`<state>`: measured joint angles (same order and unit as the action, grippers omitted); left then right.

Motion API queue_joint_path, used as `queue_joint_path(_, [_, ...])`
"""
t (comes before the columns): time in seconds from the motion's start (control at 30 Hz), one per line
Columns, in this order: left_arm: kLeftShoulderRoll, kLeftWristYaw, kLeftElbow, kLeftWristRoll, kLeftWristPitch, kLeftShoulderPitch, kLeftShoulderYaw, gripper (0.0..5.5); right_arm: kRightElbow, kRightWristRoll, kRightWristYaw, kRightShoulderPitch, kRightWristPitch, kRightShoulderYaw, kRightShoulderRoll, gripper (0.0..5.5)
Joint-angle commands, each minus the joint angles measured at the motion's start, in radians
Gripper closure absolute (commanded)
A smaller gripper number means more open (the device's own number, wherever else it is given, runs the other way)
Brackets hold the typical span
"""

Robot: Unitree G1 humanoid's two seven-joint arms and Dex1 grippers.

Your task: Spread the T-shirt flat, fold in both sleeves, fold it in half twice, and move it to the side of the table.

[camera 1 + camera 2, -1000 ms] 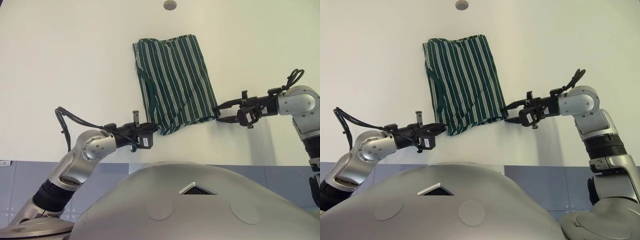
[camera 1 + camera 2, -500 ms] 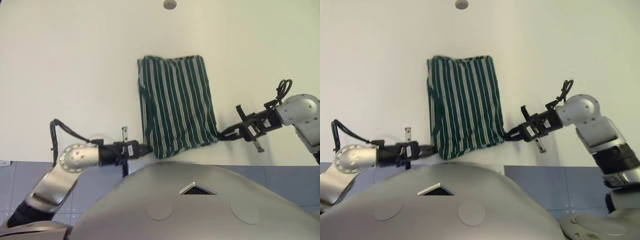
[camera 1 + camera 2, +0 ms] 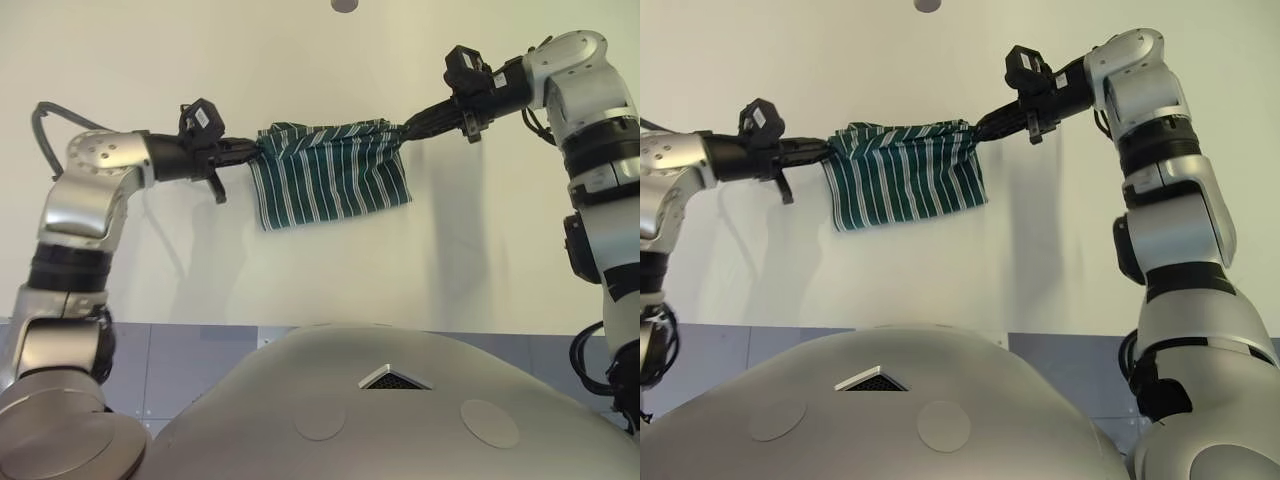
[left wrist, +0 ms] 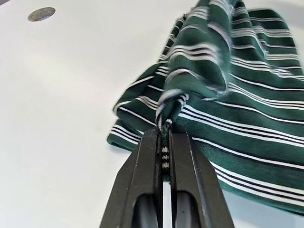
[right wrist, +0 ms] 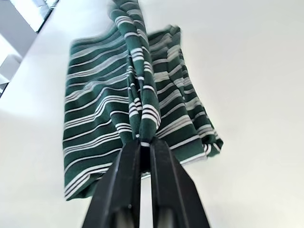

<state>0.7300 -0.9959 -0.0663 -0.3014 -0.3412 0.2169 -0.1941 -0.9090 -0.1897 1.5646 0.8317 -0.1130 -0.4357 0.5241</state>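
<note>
Green striped T-shirt [image 3: 330, 178] was over the white table [image 3: 480, 250], stretched between the two arms, left gripper [image 3: 254, 149] was clamped tight on one upper corner, right gripper [image 3: 404, 130] was clamped tight on the other corner, cloth hung below them.

Left end effector [image 3: 254, 149] and right end effector [image 3: 406, 129] clamped, arms high.

Table [image 3: 480, 260]: white, plain top. Sm. round grey disc [image 4: 41, 14] in surface, beyond T-shirt [image 3: 330, 175]. Shirt green/white striped, lower part appears to rest on top.
</note>
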Motion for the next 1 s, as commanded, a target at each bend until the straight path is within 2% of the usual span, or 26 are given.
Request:
queue_joint_path(0.03, [-0.091,0.020,-0.183,0.049,0.073,0.103,-0.002,5.50,-0.168,0.075,-0.073,0.063,0.055,0.042,-0.040,5.42])
queue_joint_path(0.07, [-0.111,0.027,-0.216,0.050,0.082,0.123,0.011,5.50,-0.189,0.084,-0.101,0.066,0.069,0.055,-0.057,5.04])
queue_joint_path(0.1, [-0.129,0.037,-0.250,0.053,0.085,0.143,0.022,5.15,-0.202,0.087,-0.140,0.069,0.085,0.077,-0.081,4.88])
queue_joint_path(0.2, [-0.169,0.078,-0.325,0.069,0.067,0.191,0.035,4.58,-0.229,0.100,-0.376,0.070,0.147,0.155,-0.154,4.23])
queue_joint_path(0.33, [-0.208,0.144,-0.375,0.040,0.101,0.238,0.124,3.87,-0.230,0.123,-0.553,0.045,0.181,0.223,-0.147,3.43])
queue_joint_path(0.4, [-0.241,0.020,-0.216,-0.122,0.050,0.191,0.172,3.50,-0.224,0.114,-0.643,0.023,0.188,0.278,-0.128,3.02])
queue_joint_path(0.47, [-0.228,-0.073,-0.140,-0.116,0.046,0.136,0.100,3.13,-0.216,0.109,-0.702,0.005,0.193,0.318,-0.124,2.77])
queue_joint_path(0.53, [-0.211,-0.104,-0.181,-0.007,0.114,0.117,0.004,3.13,-0.196,0.110,-0.723,-0.014,0.194,0.341,-0.133,2.77])
queue_joint_path(0.63, [-0.205,0.033,-0.471,0.258,0.250,0.176,-0.127,3.13,-0.144,0.106,-0.737,-0.038,0.188,0.364,-0.153,2.77])
queue_joint_path(0.7, [-0.173,0.152,-0.690,0.351,0.264,0.215,-0.137,3.13,-0.104,0.101,-0.745,-0.059,0.176,0.378,-0.160,2.77])
queue_joint_path(0.83, [0.008,0.343,-0.979,0.271,0.250,0.092,0.031,3.13,-0.036,0.090,-0.776,-0.115,0.167,0.406,-0.146,2.77])
queue_joint_path(0.87, [0.031,0.445,-1.038,0.242,0.236,0.056,0.082,3.13,-0.026,0.085,-0.798,-0.133,0.168,0.419,-0.149,2.77])
queue_joint_path(0.93, [0.017,0.603,-1.084,0.125,0.212,-0.010,0.244,3.13,-0.026,0.089,-0.839,-0.151,0.177,0.430,-0.173,2.77])
queue_joint_path(1.0, [-0.040,0.659,-1.039,0.056,0.195,-0.034,0.323,3.13,0.002,0.089,-0.879,-0.187,0.177,0.441,-0.191,2.77])
